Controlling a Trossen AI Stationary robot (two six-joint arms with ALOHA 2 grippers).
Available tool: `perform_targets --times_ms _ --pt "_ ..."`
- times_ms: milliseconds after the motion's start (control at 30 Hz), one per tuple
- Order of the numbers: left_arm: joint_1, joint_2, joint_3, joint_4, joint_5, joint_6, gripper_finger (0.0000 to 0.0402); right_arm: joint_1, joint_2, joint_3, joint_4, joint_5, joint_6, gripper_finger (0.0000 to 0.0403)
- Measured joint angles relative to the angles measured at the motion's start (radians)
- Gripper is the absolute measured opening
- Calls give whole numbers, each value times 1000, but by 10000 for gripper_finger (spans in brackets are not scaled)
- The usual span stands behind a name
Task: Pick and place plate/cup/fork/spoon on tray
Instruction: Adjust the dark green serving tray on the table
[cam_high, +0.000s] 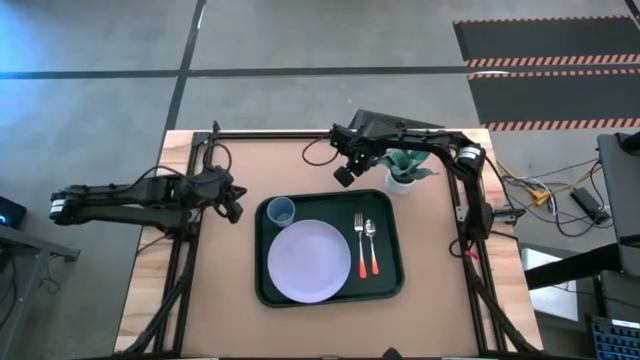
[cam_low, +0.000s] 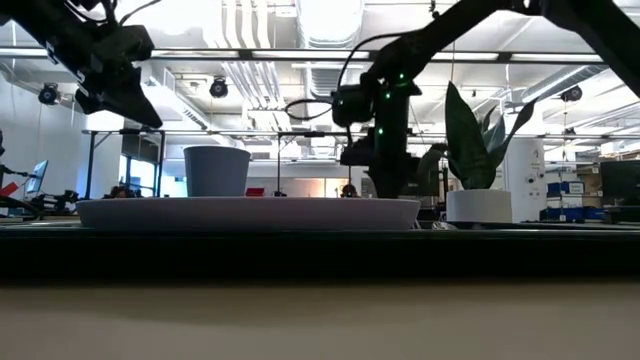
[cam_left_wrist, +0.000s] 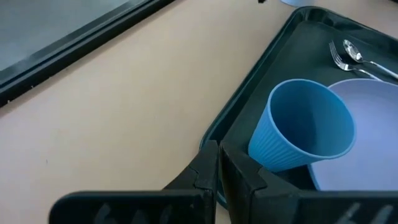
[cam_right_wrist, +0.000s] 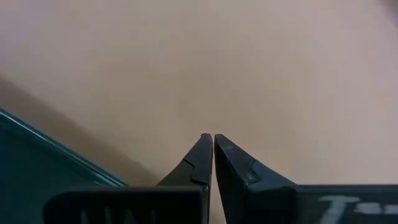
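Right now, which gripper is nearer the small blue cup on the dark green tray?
Left. The left gripper sits shut just off the tray's left edge, beside the small blue cup. The right gripper, also shut, hangs beyond the tray's far edge.

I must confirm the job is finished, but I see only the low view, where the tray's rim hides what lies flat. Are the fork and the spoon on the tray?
Observer: Yes. The fork and the spoon lie side by side on the tray, to the right of the plate.
Operator: Is the cup on the plate or beside it?
Observer: Beside it. The cup stands upright in the tray's far-left corner, next to the plate's rim.
Operator: Does either gripper hold something?
Observer: No. The left gripper is shut on nothing, just outside the tray's left edge.
Operator: And the right one?
Observer: The right gripper is also shut and empty, above bare table beyond the tray's far edge.
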Motion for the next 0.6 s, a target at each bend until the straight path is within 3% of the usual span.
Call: perform_targets --times_ms 267,600 --pt "0 5 -1 0 0 -1 0 33 37 -58 7 -49 9 8" --pt "0 10 -1 0 -2 -1 0 72 -3 -160 29 -72 68 8"
